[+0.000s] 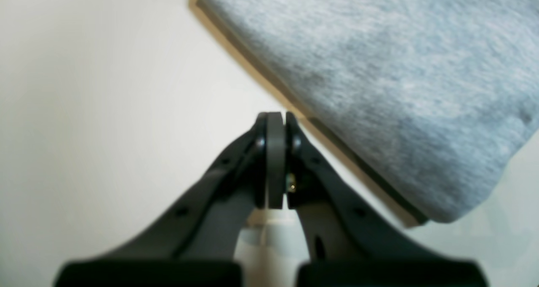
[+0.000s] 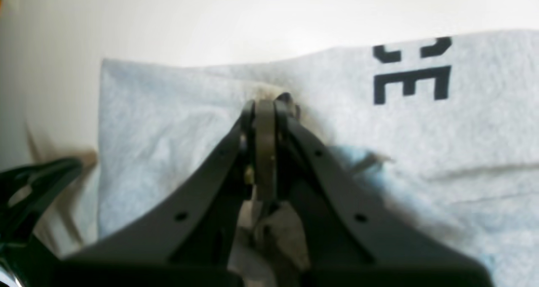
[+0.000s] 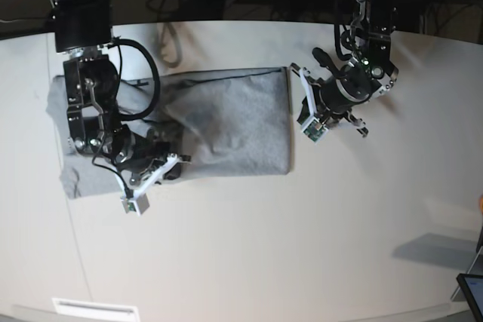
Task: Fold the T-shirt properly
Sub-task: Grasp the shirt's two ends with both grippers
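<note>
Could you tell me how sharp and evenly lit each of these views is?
Left wrist: soft focus, the pincer blurred, the T-shirt casting a shadow. Right wrist: hazy, table overexposed. Base: sharpest, evenly lit, background dark.

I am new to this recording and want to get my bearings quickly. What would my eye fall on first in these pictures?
First, the grey T-shirt, partly folded across the middle of the pale table. Next, the right gripper, shut and pinching a fold of the shirt's cloth near the bold black lettering. The left gripper is shut too, holding nothing, over bare table just beside the shirt's folded edge.
</note>
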`<control>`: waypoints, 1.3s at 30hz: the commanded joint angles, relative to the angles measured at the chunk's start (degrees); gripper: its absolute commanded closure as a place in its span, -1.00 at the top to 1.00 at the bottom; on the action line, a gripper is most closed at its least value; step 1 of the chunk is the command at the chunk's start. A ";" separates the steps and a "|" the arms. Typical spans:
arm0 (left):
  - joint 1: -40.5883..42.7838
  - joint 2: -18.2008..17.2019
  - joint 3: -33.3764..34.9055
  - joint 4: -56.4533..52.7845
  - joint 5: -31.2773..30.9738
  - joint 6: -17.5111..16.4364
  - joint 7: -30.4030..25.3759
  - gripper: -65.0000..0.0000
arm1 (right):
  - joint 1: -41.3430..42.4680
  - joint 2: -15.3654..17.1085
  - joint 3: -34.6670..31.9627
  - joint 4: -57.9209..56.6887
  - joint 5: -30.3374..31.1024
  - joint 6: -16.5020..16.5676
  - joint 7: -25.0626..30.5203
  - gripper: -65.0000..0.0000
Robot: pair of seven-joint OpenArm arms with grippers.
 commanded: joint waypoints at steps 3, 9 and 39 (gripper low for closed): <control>-0.58 -0.44 -0.37 0.81 -0.37 0.42 -1.17 -1.00 | 2.12 0.27 0.26 -0.59 0.46 0.16 0.91 -1.00; -0.58 -0.70 -0.45 0.81 -0.37 0.42 -1.17 -1.00 | 2.99 1.33 -0.18 -0.77 0.37 0.16 3.20 -1.00; -1.19 -1.49 -0.72 1.86 -0.37 0.42 -1.08 -1.00 | 5.63 6.78 -0.36 0.46 -11.32 0.16 7.59 -0.22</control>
